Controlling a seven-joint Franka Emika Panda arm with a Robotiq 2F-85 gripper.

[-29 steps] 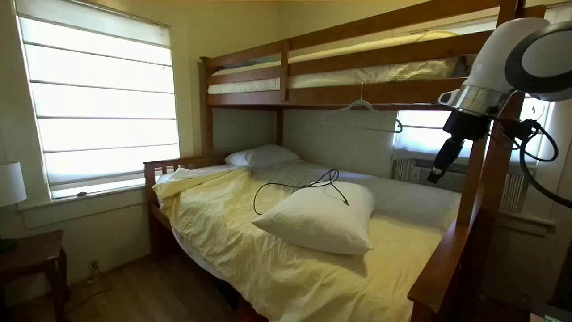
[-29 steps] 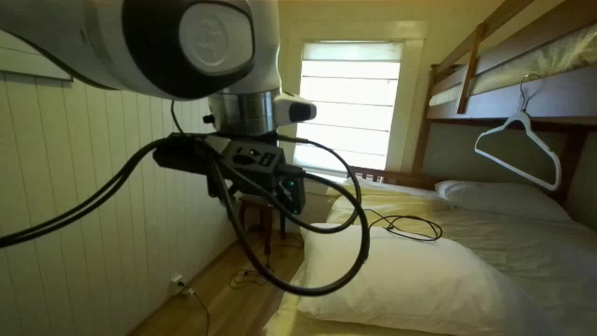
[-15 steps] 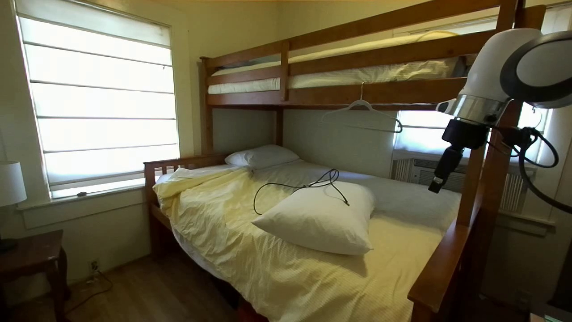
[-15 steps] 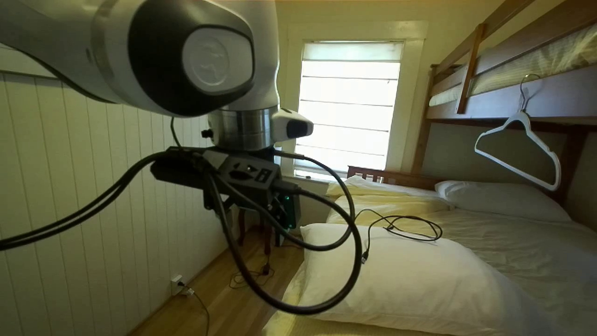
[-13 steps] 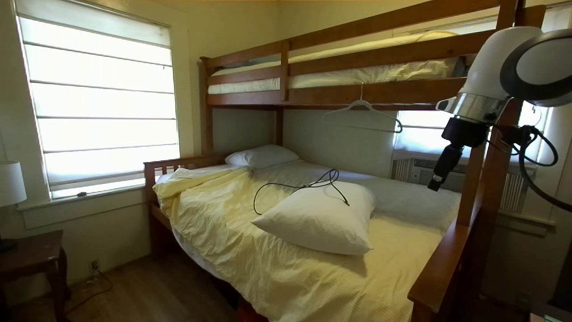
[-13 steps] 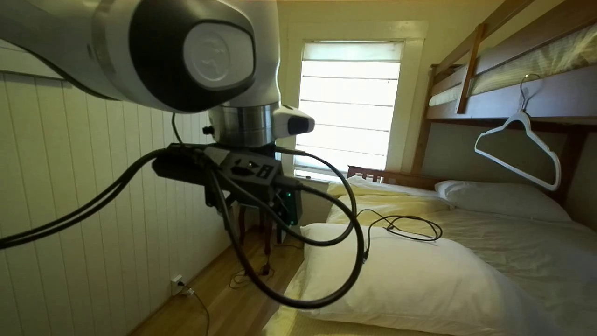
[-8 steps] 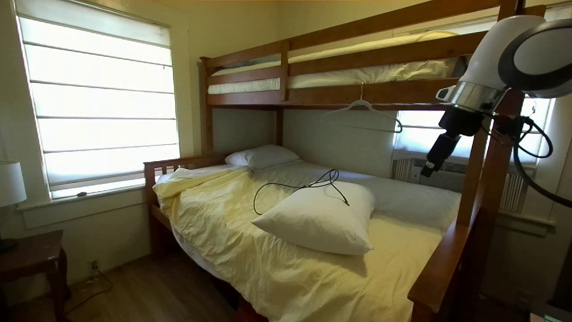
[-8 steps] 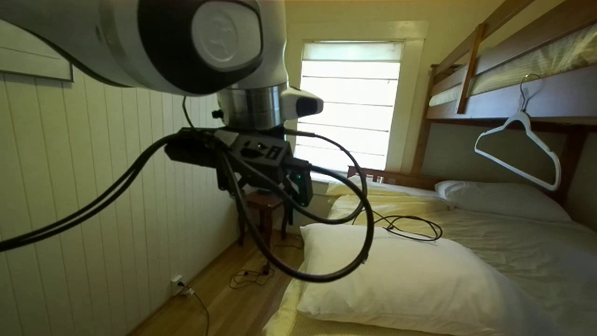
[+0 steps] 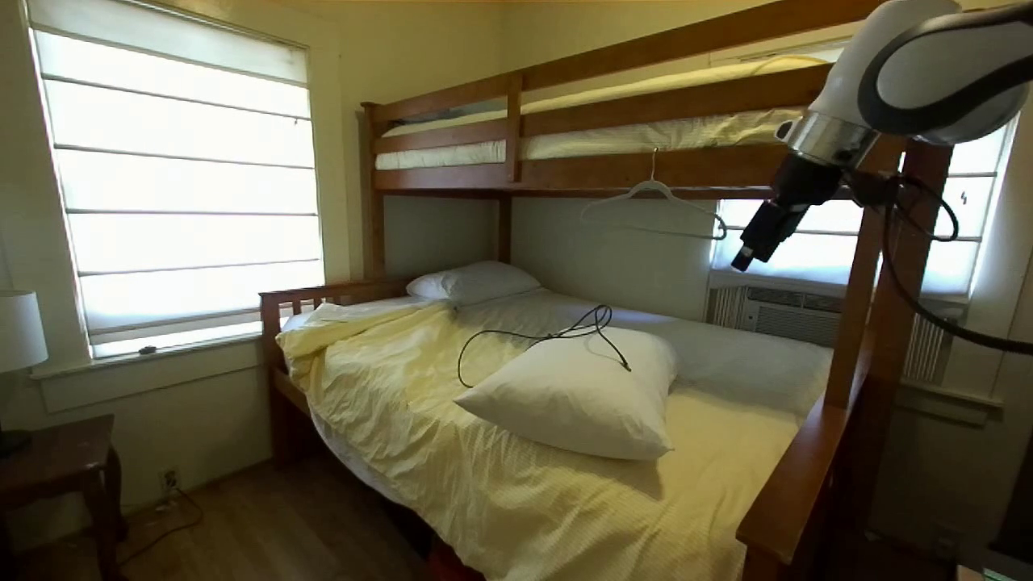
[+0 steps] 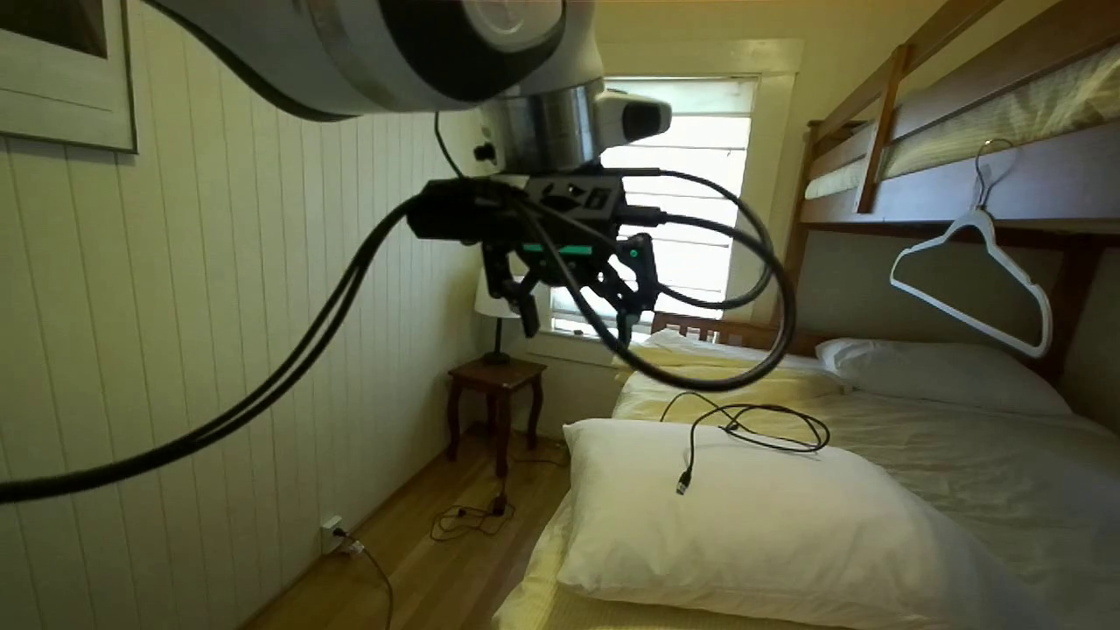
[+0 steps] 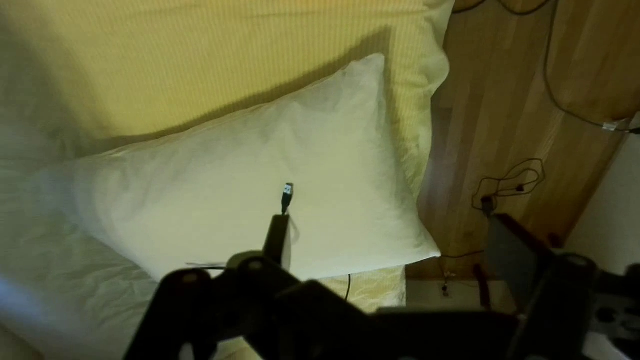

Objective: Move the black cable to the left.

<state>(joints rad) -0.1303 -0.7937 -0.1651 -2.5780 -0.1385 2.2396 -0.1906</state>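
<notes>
The black cable lies in loose loops over the white pillow and yellow bedding. It also shows in an exterior view, its plug end resting on the pillow's top. In the wrist view the plug shows just beyond the tip of the left-hand finger; most of the cable is hidden by the gripper. My gripper is open, fingers wide apart with nothing between them. It hangs well above the bed, apart from the cable. In an exterior view it is up and right of the cable. It fills the lower wrist view.
The white pillow lies on the lower bunk. A white hanger hangs from the upper bunk rail. A brown bedpost stands near the arm. The arm's thick black hose loops beside the gripper.
The arm first dipped slightly, then rose and moved toward the bed, with the gripper tilting. Both spread fingers and the cable's plug now show in an exterior view. The cable has not moved.
</notes>
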